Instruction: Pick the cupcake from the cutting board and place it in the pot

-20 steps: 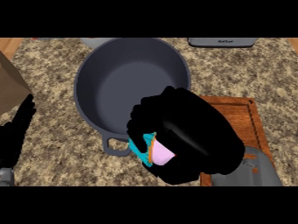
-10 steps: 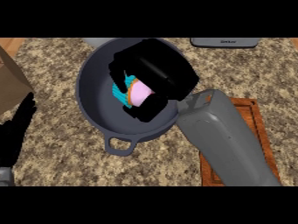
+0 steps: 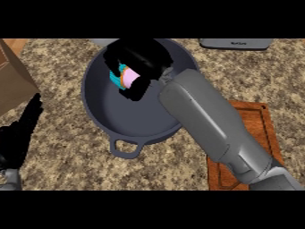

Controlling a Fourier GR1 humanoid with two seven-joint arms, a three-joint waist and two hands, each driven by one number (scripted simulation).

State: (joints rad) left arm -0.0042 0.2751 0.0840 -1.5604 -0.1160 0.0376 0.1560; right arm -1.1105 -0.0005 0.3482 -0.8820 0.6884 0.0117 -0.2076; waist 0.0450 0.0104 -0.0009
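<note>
Right black hand (image 3: pixel 141 58) is curled around the pink-frosted cupcake in a teal wrapper (image 3: pixel 127 77), over the dark grey round pot (image 3: pixel 125 117). Left black hand (image 3: pixel 17 134) rests with fingers straight near the counter's left edge.

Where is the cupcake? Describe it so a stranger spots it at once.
Find the big dark grey pot on the speckled counter, left of the wooden cutting board. Over its far half the black right hand curls round the cupcake. It is the only bright thing there: pink top, teal wrapper.
</note>
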